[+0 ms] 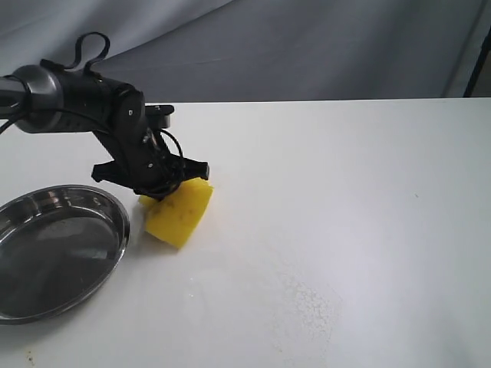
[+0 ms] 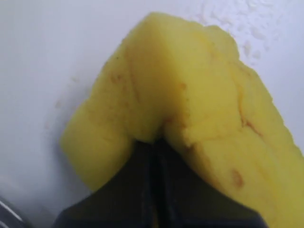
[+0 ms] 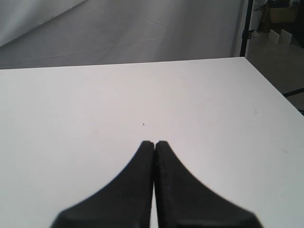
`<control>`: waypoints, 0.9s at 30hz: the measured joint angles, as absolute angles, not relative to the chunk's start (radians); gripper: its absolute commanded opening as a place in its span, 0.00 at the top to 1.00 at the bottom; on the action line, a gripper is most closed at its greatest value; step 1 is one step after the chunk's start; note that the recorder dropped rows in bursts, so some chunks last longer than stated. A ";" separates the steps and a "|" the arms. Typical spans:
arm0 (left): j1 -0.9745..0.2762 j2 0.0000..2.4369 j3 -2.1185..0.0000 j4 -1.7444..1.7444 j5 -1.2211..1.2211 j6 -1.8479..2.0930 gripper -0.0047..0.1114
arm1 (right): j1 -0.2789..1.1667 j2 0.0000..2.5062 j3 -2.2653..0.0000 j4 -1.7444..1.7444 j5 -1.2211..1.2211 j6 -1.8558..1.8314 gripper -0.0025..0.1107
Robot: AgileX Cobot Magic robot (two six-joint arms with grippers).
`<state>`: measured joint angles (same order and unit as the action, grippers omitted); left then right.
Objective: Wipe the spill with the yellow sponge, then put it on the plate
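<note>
- Left gripper (image 1: 170, 182) has its jaws pinched hard into one edge of the yellow sponge (image 1: 180, 213). The wrist view shows the foam creased around the dark fingertips (image 2: 142, 161).
- We see the sponge hanging tilted near the counter's left edge, just beside the rim of the plate (image 1: 54, 253). We cannot tell whether its lowest corner touches the counter (image 1: 368, 192).
- The plate sits at the front-left corner, nothing in it.
- The spill (image 1: 307, 303) shows only as a pale speckled patch toward the middle of the front edge, with no amber puddle. We judge the wiping to be the step still in hand, before the carry to the plate.
- To do that carry well, we lift the sponge until its low corner clears the raised rim. We then bring it over the middle of the dish before opening, so it does not tip off the edge.
- We lower it close before release, because the off-centre grip lets the block swing.
- Right gripper (image 3: 155, 145) has its jaws closed together on nothing, facing bare counter from the front right.
- We find no brand, label or readable writing in any view.
</note>
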<state>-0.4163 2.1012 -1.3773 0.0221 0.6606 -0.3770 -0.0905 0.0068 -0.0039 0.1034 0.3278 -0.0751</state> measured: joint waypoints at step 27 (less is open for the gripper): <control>-0.704 2.101 -1.377 -0.315 0.651 0.000 0.96 | -0.091 0.007 -0.004 0.103 0.328 -0.075 0.98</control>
<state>-0.7037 2.1012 -1.3773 -0.3155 0.6514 0.0000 -0.0905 0.0068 -0.0039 0.1034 0.3278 -0.0751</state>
